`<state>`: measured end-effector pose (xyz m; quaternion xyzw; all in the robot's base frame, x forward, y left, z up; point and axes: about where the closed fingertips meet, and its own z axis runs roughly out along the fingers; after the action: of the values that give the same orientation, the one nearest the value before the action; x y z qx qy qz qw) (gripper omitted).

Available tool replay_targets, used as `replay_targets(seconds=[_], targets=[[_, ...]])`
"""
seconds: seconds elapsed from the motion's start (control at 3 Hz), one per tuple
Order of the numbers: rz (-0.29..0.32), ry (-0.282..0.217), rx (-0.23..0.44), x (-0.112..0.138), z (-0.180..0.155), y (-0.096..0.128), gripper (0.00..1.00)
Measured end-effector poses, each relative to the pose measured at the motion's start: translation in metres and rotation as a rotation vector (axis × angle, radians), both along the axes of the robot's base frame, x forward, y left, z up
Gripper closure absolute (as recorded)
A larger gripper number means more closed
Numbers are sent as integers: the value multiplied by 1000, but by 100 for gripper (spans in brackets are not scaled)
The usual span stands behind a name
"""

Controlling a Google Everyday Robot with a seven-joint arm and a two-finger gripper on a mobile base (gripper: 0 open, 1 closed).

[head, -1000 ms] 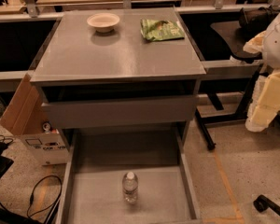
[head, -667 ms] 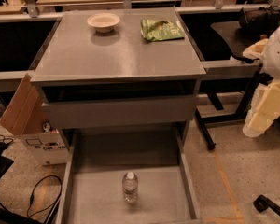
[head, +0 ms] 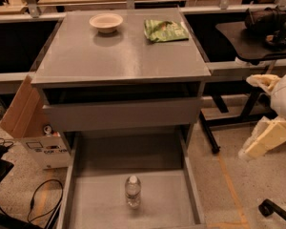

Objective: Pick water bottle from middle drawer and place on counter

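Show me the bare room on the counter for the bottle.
The counter is bare across its front, below the bowl and green bag; a gap lies between those two. The back is crowded. The gripper hangs beyond the counter's right side.

cardboard box [head: 43, 151] label, txt not legible

Warm, dim light over a speckled beige floor [head: 238, 194], an orange tape line [head: 227, 173] running across it. On the left a cardboard box [head: 20, 109] leans, black cables [head: 38, 202] loop below it. On the right stands a black side table [head: 245, 38], a caster wheel [head: 270, 209] low in the corner. The gripper [head: 269, 138] hangs at the right edge, above the floor.
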<state>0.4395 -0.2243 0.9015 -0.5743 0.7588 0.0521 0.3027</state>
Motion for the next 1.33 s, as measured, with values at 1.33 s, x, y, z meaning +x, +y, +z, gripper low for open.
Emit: replay_targets(seconds=[1.33], targets=[[31, -2, 195, 9, -75, 26, 0]])
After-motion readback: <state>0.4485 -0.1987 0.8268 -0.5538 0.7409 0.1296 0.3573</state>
